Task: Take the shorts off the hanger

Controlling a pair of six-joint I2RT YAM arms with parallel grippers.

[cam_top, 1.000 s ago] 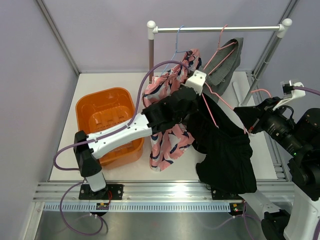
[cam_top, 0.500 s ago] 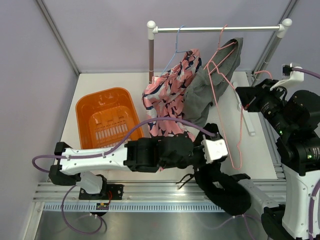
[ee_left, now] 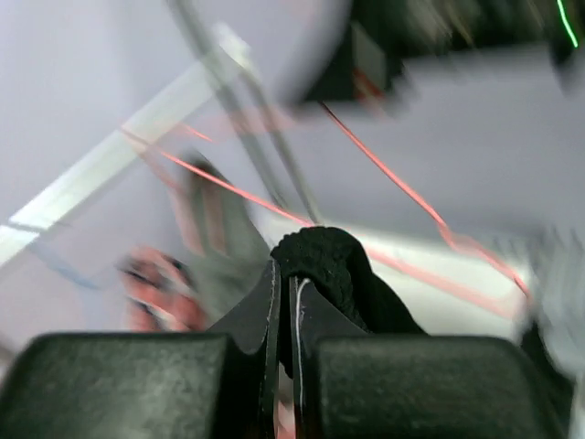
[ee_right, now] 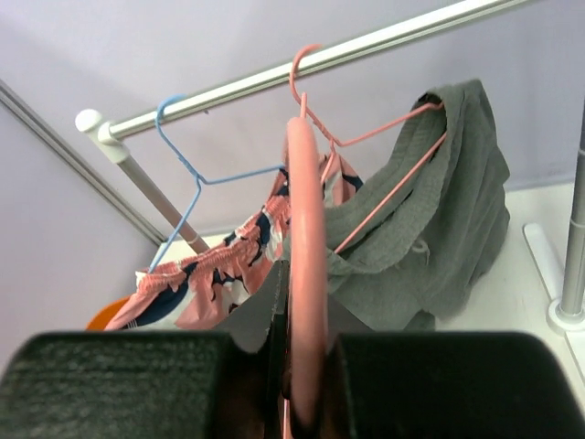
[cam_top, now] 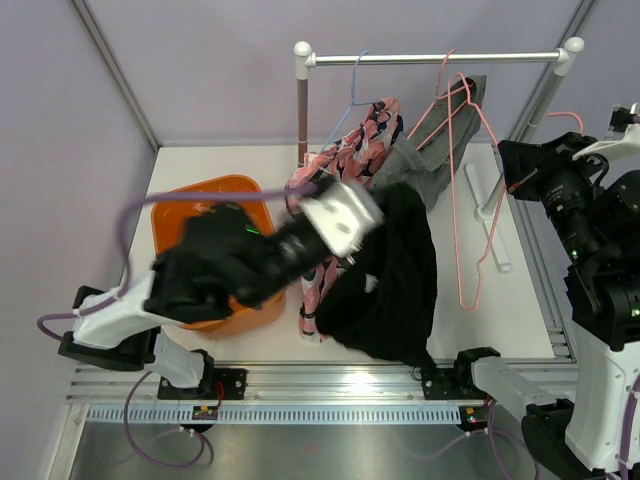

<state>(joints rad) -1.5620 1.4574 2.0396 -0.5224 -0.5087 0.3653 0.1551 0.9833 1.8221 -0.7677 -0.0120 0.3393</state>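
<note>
A: Where are the shorts?
B: Right of the orange basket (cam_top: 175,215), the left fingers (ee_left: 274,315) are clamped on the black shorts (cam_top: 395,290), which hang over the counter (cam_top: 210,160). They seem clear of the pink hanger (cam_top: 452,200), though the left wrist view is blurred. The right fingers (ee_right: 274,320) pinch the bare hanger.
A: Next?
B: Probably lower the shorts and release them.
</note>
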